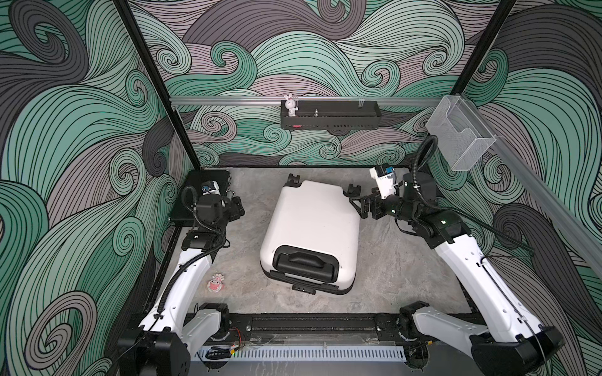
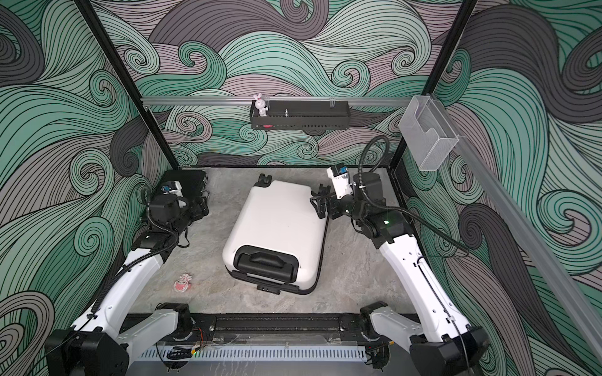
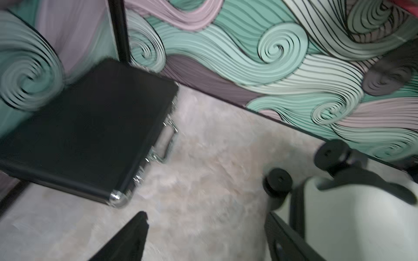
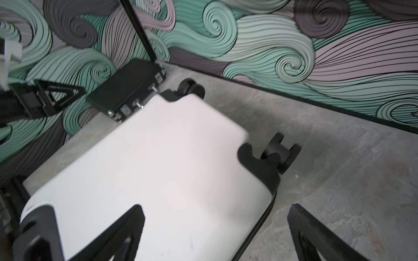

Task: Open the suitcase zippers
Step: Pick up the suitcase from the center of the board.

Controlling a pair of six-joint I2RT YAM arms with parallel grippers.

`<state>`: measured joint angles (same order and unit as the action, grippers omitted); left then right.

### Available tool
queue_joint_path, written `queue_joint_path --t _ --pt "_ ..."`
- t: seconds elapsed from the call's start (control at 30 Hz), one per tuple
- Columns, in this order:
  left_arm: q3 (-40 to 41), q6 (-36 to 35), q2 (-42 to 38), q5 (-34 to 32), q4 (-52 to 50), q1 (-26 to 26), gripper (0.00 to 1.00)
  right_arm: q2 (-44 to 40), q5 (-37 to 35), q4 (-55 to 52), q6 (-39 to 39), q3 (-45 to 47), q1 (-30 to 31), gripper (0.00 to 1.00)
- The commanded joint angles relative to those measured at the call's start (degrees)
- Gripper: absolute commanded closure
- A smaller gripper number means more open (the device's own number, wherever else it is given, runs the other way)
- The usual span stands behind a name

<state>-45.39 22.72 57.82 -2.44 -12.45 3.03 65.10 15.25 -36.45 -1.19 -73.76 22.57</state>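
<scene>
The white suitcase (image 1: 311,224) lay flat on the grey tabletop (image 1: 391,276). My right gripper (image 4: 216,206) hung spread over its wheel-end rim. My left gripper (image 3: 205,214) hung spread and empty beside the black briefcase (image 3: 86,126). Missing the thin zipper band (image 4: 261,218), I risked shoving the case.

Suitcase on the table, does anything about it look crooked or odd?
The suitcase lies flat but skewed to the edges of the table, with its wheels toward the back wall. No damage or spill shows.

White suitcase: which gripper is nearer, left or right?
Right. The right gripper hangs over the rim of the white suitcase near a wheel; the left gripper hangs apart, beside the black briefcase.
</scene>
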Motion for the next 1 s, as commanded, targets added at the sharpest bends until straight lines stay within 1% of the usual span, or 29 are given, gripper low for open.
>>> queue_joint_path --t 0.0,0.07,0.17,0.27,0.37,0.43,0.53,0.6,0.67,0.77,0.97 --pt "-2.34 6.50 -2.40 13.19 -13.66 0.18 0.21 3.38 -3.09 -18.17 -3.68 -5.37 7.47 0.01" --pt "-2.13 7.22 -4.25 16.55 -17.76 0.22 0.22 5.61 -4.05 -24.37 -5.39 -9.26 12.59 0.01" --pt "-0.55 8.10 -7.63 19.67 -21.23 0.29 0.23 8.73 -4.73 -32.30 -6.02 -13.62 19.26 0.01" --pt "2.75 10.12 -10.79 20.23 -21.28 0.27 0.23 12.59 -5.76 -39.88 -7.79 -17.51 26.79 0.01" --pt "5.46 12.29 -12.22 20.28 -20.12 0.29 0.24 16.51 -9.45 -46.15 -8.77 -21.49 34.54 0.01" --pt "6.48 12.50 -12.46 20.37 -20.07 0.27 0.24 18.43 -10.85 -49.10 -9.11 -24.19 37.84 0.01" --pt "7.13 11.20 -12.22 20.19 -20.69 0.27 0.24 20.32 -7.92 -50.57 -8.91 -27.48 40.75 0.01" --pt "7.15 10.30 -11.79 20.23 -21.58 0.28 0.24 22.16 -7.14 -51.33 -9.29 -29.85 42.44 0.05" --pt "7.41 9.89 -11.50 20.03 -21.78 0.30 0.24 24.92 -8.52 -52.03 -9.39 -32.58 44.10 0.11" --pt "7.94 9.80 -11.45 20.06 -21.78 0.30 0.24 29.12 -8.92 -52.37 -10.00 -36.05 44.32 0.23" --pt "8.34 8.79 -11.87 19.58 -22.18 0.30 0.24 36.53 -10.23 -53.00 -10.23 -42.24 44.82 0.37"
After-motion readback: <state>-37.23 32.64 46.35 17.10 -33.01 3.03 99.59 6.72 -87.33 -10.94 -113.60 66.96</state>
